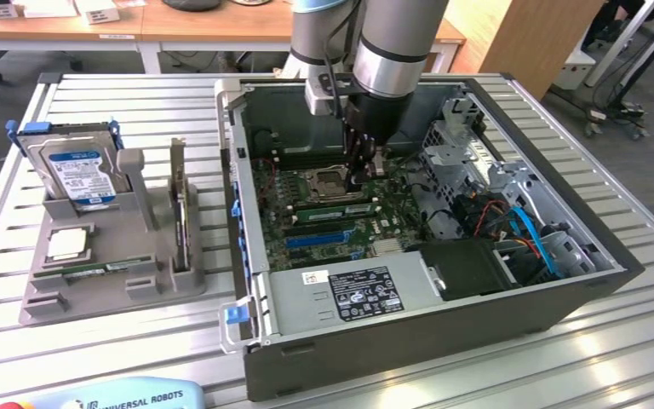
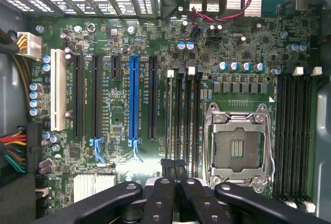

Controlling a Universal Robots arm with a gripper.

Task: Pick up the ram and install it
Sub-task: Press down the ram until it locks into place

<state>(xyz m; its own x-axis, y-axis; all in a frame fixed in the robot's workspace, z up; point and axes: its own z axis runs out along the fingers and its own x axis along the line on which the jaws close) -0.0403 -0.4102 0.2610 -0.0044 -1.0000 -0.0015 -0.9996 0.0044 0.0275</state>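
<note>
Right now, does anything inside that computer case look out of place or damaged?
Nothing looks spilled or broken. The one oddity is the processor socket on the motherboard: it sits bare, contacts exposed, with no chip or cooler on it. The gripper hangs shut just beside it.

I can read "UNIVERSAL ROBOTS" on the light-blue teach pendant (image 1: pixel 134 397) at the exterior view's bottom edge. The hard drive's (image 1: pixel 77 170) blue label and the power supply's (image 1: pixel 344 294) black label and small white sticker carry print I can't make out.
</note>
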